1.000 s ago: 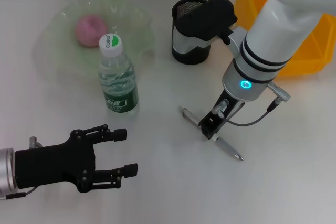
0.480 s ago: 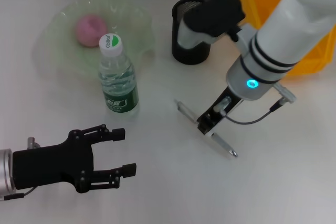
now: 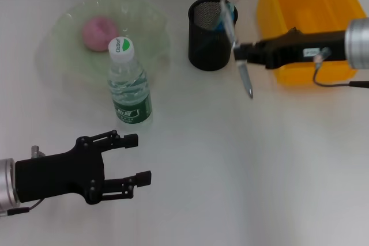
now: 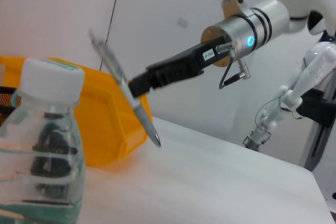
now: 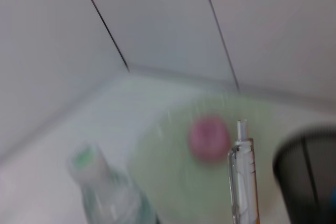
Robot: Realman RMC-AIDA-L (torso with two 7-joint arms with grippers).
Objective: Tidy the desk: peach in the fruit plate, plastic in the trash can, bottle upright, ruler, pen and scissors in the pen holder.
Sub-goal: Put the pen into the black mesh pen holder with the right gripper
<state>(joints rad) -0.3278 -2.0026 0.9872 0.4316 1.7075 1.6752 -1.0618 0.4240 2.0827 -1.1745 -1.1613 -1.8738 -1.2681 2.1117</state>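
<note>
The right tool [image 3: 241, 51] is clamped on the pen [image 3: 236, 44], holding it in the air just right of the pen holder [image 3: 209, 34], tip down and tilted, with its top end over the holder's rim. To do this step well, the arm should carry the pen left until it hangs over the middle of the holder's mouth, bring it closer to upright, lower the tip inside and only then let go, so it neither catches the rim nor knocks what already stands inside. Half a second ago the pen was barely off the tabletop [image 3: 230, 159], near the middle; it has since been lifted and swung far and right. The left tool [image 3: 130, 158] rests open at the near left. The bottle [image 3: 129, 82] stands upright, and the peach [image 3: 99, 31] lies in the fruit plate [image 3: 63, 44].
</note>
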